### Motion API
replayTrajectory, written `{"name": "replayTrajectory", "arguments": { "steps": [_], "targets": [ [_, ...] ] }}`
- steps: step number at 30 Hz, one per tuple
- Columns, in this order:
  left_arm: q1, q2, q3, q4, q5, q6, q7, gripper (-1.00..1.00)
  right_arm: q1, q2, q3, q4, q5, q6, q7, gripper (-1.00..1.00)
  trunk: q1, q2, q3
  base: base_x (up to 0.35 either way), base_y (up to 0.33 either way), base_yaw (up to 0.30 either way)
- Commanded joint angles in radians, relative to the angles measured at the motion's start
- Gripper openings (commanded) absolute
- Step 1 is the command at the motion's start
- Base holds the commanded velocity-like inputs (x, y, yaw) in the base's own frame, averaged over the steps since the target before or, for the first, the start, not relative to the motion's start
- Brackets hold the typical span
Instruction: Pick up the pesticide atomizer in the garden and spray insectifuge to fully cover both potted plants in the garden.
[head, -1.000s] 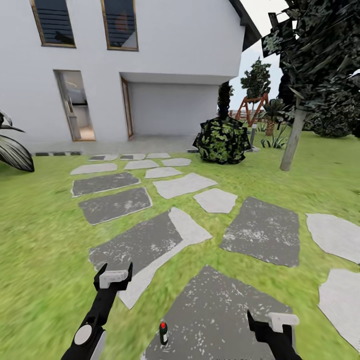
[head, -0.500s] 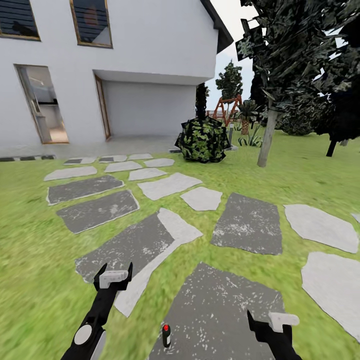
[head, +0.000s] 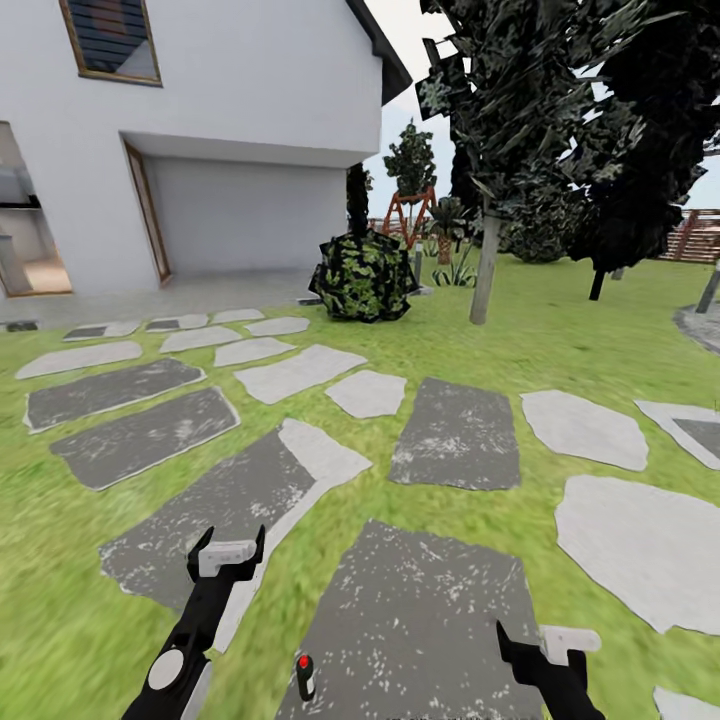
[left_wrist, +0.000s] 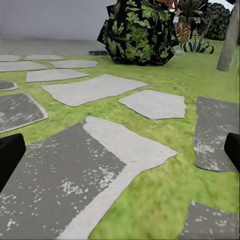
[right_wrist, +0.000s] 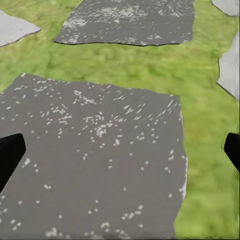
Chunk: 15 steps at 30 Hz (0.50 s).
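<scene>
Head view: stepping stones (head: 455, 432) cross lawn (head: 560, 340) (both end effectors spread)

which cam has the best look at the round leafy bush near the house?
Left wrist view: the bush sits large, with its mottled green and yellow leaves easy to make out, though its top is cut off. The head view shows the whole bush, but smaller and farther away, beyond the stepping stones. The right wrist view looks down at paving and grass.
</scene>
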Motion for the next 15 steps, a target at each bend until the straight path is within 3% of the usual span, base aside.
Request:
{"name": "replayTrajectory", "arguments": {
  "steps": [1, 6, 12, 15],
  "targets": [
    [0.0, 0.0, 0.0, 0.0, 0.004, -0.003, 0.0, 1.0, 0.0, 0.0, 0.0, 0.0, -0.001, 0.001, 0.001, 1.0, 0.0, 0.0, -0.001, 0.0, 0.0, -0.276],
    [0.0, 0.0, 0.0, 0.0, 0.004, -0.003, 0.0, 1.0, 0.0, 0.0, -0.002, 0.0, -0.001, 0.001, 0.002, 1.0, 0.0, 0.0, -0.001, 0.0, 0.086, -0.276],
    [0.0, 0.0, -0.003, 0.0, 0.003, -0.003, 0.0, 1.0, 0.0, 0.0, -0.003, -0.001, -0.002, 0.001, 0.003, 1.0, 0.0, 0.0, -0.001, 0.0, 0.263, -0.273],
    [0.0, 0.0, -0.002, 0.001, 0.003, -0.003, 0.0, 1.0, 0.0, 0.0, -0.002, -0.002, -0.001, 0.001, 0.0, 1.0, 0.0, 0.0, -0.001, 0.0, 0.302, -0.122]
  ]
}}
